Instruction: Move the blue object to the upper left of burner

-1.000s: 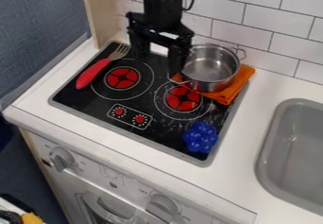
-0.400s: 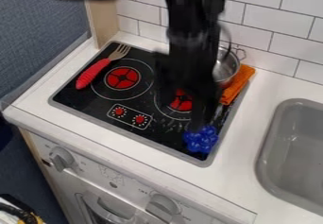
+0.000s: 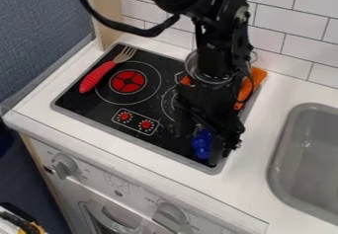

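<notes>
Your gripper (image 3: 200, 145) is released, its fingers apart, with the blue object (image 3: 201, 143) between them on the stovetop (image 3: 135, 110). In the view, the red-handled fork (image 3: 97, 76) lies to its upper left, and the orange cloth (image 3: 247, 89) lies above it.

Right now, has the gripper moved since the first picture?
Yes: the gripper moved forward from the stovetop's back edge to the blue object at the front right.
</notes>
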You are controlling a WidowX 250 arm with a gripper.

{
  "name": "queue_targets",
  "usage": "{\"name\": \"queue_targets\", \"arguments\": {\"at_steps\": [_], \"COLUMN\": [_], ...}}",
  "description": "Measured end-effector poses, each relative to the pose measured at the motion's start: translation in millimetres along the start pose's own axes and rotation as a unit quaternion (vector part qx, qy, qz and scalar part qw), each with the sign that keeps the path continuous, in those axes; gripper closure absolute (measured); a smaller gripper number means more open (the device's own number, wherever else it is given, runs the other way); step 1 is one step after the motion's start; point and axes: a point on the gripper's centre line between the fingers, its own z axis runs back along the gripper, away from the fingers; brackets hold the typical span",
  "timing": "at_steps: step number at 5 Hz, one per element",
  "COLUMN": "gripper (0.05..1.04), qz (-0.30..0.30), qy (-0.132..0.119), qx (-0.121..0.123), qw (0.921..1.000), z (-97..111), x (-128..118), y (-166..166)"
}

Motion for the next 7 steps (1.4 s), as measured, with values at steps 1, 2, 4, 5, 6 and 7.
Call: {"name": "queue_targets", "arguments": {"at_steps": [1,2,4,5,6,7], "gripper": [0.083,0.083,0.376,0.478,0.48,0.48], "qz": [-0.009,-0.008,0.012,-0.005,-0.019,0.038], "qy": [-0.028,-0.022,0.0,0.01,-0.024,-0.078], "qx": [0.002,0.005,0.009,0.004,0.001,0.013], "qw": [0.9996,0.9997,0.9999,0.9999,0.9995,0.9962], "z": [3.3,-3.3,-10.5,-5.8,32.1,81.9], "x": [12.0,19.2,23.3,20.5,23.4,33.5], "y": [-5.9,-7.5,-4.4,-5.8,-2.4,36.4]}}
